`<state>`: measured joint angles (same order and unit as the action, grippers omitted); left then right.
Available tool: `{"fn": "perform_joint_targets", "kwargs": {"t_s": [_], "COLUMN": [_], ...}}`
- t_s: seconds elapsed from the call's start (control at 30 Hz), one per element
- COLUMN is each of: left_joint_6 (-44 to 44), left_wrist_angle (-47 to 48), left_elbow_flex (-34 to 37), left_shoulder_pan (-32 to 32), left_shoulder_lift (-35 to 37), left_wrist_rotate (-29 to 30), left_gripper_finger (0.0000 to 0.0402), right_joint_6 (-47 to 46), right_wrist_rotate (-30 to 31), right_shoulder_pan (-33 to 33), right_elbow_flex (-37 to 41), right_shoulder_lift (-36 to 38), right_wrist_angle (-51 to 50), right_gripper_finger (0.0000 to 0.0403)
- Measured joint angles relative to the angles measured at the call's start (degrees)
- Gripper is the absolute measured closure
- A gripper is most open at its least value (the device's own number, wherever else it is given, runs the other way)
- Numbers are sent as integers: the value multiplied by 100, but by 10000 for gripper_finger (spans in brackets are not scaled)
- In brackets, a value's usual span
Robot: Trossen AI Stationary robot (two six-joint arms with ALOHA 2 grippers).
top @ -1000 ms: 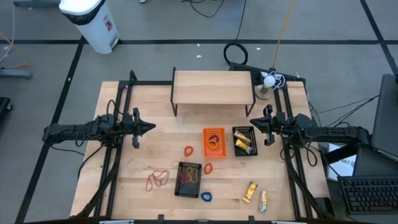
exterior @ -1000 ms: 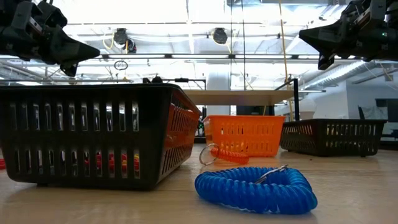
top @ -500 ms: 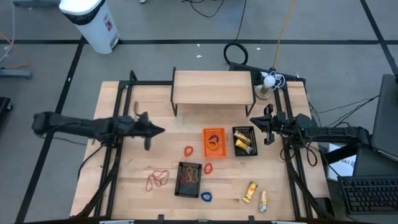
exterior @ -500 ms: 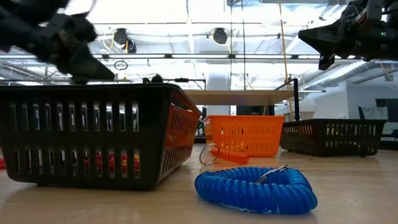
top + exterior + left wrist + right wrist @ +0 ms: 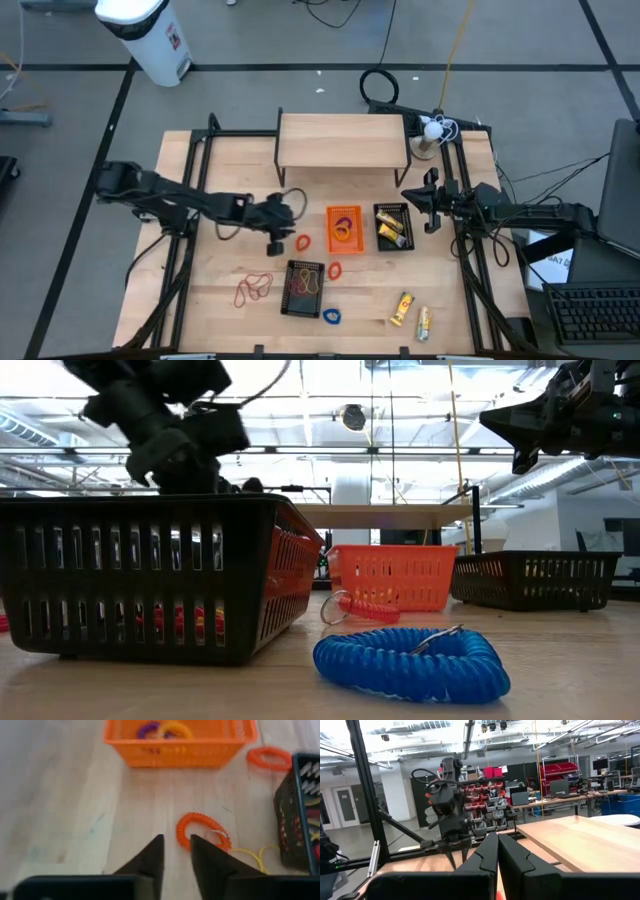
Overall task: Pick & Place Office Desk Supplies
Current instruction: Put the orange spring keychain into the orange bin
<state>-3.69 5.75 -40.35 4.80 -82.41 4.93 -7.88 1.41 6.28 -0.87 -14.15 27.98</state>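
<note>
My left gripper (image 5: 176, 851) is open and tipped down over the table's middle (image 5: 285, 232), just short of an orange coiled ring (image 5: 197, 831) that lies flat on the wood (image 5: 303, 242). Nothing is between its fingers. Beyond the ring stands an orange basket (image 5: 180, 740) holding purple and yellow rings. Also flat on the table are a second orange ring (image 5: 335, 270), red and orange rubber bands (image 5: 253, 288), a blue coil (image 5: 410, 665) and two yellow packets (image 5: 402, 308). My right gripper (image 5: 497, 847) hangs shut above the table's right side (image 5: 407, 196).
A black basket (image 5: 304, 288) with bands stands near the front, and another black basket (image 5: 393, 226) with yellow packets stands right of the orange one (image 5: 344, 228). A wooden shelf (image 5: 343, 140) stands at the far middle. A lamp and cables (image 5: 432, 130) sit at the far right.
My left gripper has swung from the table's left side toward the right and down, tipping its fingers toward the orange coiled ring beside the orange basket. No item on the table has moved.
</note>
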Motion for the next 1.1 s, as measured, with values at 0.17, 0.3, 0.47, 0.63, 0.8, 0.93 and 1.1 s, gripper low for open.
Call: {"fn": "perform_joint_targets", "kwargs": {"t_s": [0.17,0.3,0.47,0.63,0.8,0.93,1.1], "left_joint_6": [447,428,363,332,324,339,347], "left_wrist_angle": [417,679,720,691,449,351,410], "left_elbow_flex": [-569,-845,-989,-991,-1006,-1006,-1013], "left_shoulder_pan": [-10,-65,-69,-121,-178,-281,-378], "left_shoulder_lift": [-611,-1026,-1382,-1606,-1875,-2047,-2114], "left_wrist_rotate": [64,105,91,-118,-169,-305,-470], "left_gripper_finger": [224,187,175,174,174,174,182], "right_joint_6": [0,0,0,0,0,0,0], "right_wrist_rotate": [-2,-3,-9,-10,-7,-7,-6], "right_shoulder_pan": [0,0,0,0,0,0,0], "right_elbow_flex": [-1,-1,-1,-1,-1,0,1], "right_shoulder_lift": [0,0,0,0,-2,0,0], "right_wrist_angle": [-10,-4,-1,1,3,3,3], "right_gripper_finger": [403,403,403,403,403,403,403]}}
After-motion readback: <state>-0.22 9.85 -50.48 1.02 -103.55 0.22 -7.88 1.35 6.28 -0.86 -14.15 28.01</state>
